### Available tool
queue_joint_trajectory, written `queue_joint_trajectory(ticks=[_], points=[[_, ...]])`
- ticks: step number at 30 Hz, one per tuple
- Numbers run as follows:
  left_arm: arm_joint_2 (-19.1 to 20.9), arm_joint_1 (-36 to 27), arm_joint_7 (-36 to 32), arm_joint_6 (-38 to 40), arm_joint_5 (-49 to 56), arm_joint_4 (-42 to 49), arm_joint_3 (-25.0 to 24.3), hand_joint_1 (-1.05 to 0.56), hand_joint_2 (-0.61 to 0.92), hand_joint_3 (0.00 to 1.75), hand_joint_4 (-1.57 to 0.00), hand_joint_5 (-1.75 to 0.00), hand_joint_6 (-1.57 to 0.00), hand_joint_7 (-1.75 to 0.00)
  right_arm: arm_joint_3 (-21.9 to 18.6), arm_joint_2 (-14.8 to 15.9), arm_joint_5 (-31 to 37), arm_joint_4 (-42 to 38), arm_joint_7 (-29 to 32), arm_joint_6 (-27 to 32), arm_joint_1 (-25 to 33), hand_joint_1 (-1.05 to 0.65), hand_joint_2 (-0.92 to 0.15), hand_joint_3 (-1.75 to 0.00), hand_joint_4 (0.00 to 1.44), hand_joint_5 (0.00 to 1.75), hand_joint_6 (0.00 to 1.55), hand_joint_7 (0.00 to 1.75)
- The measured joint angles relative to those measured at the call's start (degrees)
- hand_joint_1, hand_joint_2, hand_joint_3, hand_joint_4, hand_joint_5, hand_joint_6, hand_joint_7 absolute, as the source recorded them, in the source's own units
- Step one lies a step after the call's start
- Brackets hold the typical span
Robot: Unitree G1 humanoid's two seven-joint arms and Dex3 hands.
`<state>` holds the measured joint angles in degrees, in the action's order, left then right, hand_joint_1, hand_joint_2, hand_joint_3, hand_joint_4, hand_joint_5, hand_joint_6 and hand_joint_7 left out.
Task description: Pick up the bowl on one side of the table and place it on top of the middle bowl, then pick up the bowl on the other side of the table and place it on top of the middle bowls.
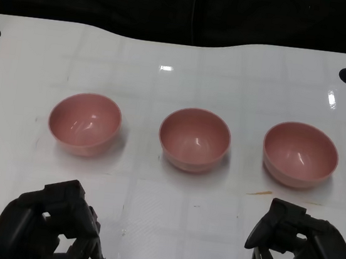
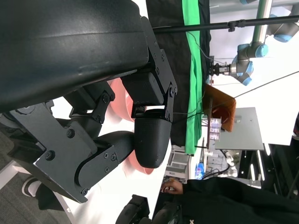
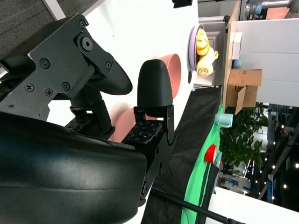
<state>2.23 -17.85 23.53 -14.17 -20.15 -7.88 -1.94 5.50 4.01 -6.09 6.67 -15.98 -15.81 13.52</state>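
left hand (image 1: pixel 47 228): matte black, blocky linked segments
right hand (image 1: pixel 303 253): matte black
fingers (image 3: pixel 154 86): rounded tips, screwed plates

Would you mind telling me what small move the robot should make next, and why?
Probably reach the right hand forward to the right bowl. All three pink bowls stand apart in a row, nothing stacked on the middle bowl, and both hands, the right hand too, hold nothing near the table's front edge. Starting with the left bowl would serve equally.

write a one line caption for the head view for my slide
Three pink bowls, left, middle and right, stand apart in a row on the white table, both hands, left and right, empty.
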Motion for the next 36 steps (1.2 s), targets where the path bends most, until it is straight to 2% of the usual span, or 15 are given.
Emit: queue_joint_trajectory(ticks=[21,23,26,30,36], points=[[0.0,-0.2,0.0,0.0,-0.2,-0.1,-0.1,-0.15,0.36,1.27,-1.02,-1.53,-0.99,-1.35,0.0,0.0,-0.1,-0.1,-0.1,-0.6,-0.1,-0.14,-0.38,-1.4,0.86,1.58,0.83,1.27],[0.0,-0.1,0.3,0.0,-0.4,-0.1,-0.1,-0.15,0.37,1.26,-1.02,-1.52,-0.99,-1.34,0.0,0.0,-0.1,-0.1,-0.1,-0.5,-0.1,-0.14,-0.4,-1.34,0.84,1.54,0.8,1.21],[0.1,0.2,0.5,0.0,-0.4,0.0,-0.1,-0.16,0.37,1.26,-1.02,-1.52,-0.99,-1.34,-0.2,0.0,-0.5,-0.1,-0.1,-0.6,-0.2,-0.16,-0.43,-1.21,0.74,1.45,0.71,1.1],[0.1,0.3,0.7,0.0,-0.8,0.0,-0.2,-0.16,0.36,1.26,-1.02,-1.53,-1.0,-1.33,-1.1,0.0,-0.7,-0.1,0.3,-0.7,-1.3,-0.24,-0.51,-0.91,0.63,1.28,0.61,0.92],[0.1,0.5,0.7,0.0,-0.9,0.1,-0.5,-0.16,0.37,1.26,-1.03,-1.53,-1.0,-1.34,-3.1,0.6,0.4,-0.9,0.6,-3.5,-3.8,-0.28,-0.64,-0.61,0.6,1.13,0.61,0.68]])
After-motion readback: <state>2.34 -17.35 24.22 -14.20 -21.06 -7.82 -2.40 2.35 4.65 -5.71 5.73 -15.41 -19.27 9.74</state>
